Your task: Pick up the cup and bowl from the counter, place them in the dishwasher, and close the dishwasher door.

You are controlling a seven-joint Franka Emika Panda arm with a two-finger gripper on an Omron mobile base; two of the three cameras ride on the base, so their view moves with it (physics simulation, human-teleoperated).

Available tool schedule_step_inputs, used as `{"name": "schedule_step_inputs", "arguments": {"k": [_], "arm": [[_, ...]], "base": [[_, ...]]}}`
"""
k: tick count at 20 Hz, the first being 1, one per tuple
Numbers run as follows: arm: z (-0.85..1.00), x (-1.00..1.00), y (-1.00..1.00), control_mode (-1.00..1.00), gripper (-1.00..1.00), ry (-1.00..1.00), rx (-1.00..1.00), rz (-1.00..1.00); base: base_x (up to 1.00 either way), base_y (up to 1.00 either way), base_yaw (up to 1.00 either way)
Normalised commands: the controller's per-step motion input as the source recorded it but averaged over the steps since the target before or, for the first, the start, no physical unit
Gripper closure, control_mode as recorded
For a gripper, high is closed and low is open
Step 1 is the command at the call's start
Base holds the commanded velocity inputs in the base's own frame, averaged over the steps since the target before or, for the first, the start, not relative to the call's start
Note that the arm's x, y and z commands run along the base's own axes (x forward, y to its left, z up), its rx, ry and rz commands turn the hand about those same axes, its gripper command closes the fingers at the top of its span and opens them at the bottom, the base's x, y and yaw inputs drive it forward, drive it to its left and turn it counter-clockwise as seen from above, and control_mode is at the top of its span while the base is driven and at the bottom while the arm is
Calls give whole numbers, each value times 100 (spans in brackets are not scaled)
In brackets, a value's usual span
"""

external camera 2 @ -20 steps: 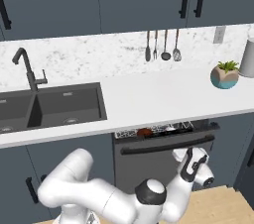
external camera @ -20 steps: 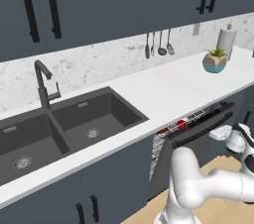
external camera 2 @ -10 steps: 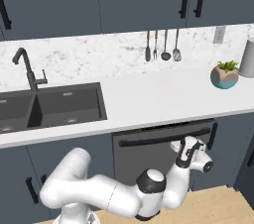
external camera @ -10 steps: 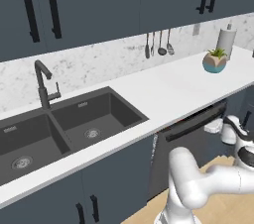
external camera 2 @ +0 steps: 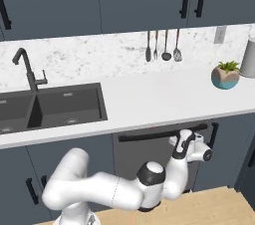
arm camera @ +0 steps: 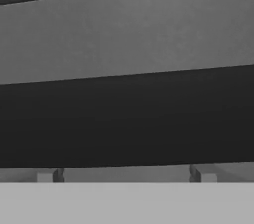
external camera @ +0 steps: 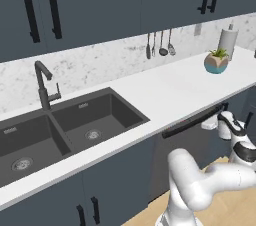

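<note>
The dishwasher door stands shut under the counter, its black bar handle along the top edge. The gripper presses against that handle, jaws spread wide, with the bar close before the fingertips.

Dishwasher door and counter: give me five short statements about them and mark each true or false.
1. The dishwasher door is shut under the counter. True.
2. The tool is clamped shut on the bar handle. False: its fingers stand wide apart with the handle just ahead.
3. A plant pot stands on the counter near the right end. True.
4. A red cup stands beside the sink. False: no cup is on the counter.
5. Four utensils hang on the backsplash. True.
</note>
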Motion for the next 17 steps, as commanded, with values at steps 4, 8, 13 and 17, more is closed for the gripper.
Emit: {"name": "schedule_step_inputs", "arguments": {"k": [4,8,13,17], "arm": [[0,51,0,-100,-100,-4,0,9],[0,56,0,-100,-100,-1,0,8],[0,48,0,-100,-100,-1,0,8],[-1,27,0,-100,-100,-2,0,10]], "base": [[0,0,0],[0,0,0],[0,0,0],[0,0,0]]}}
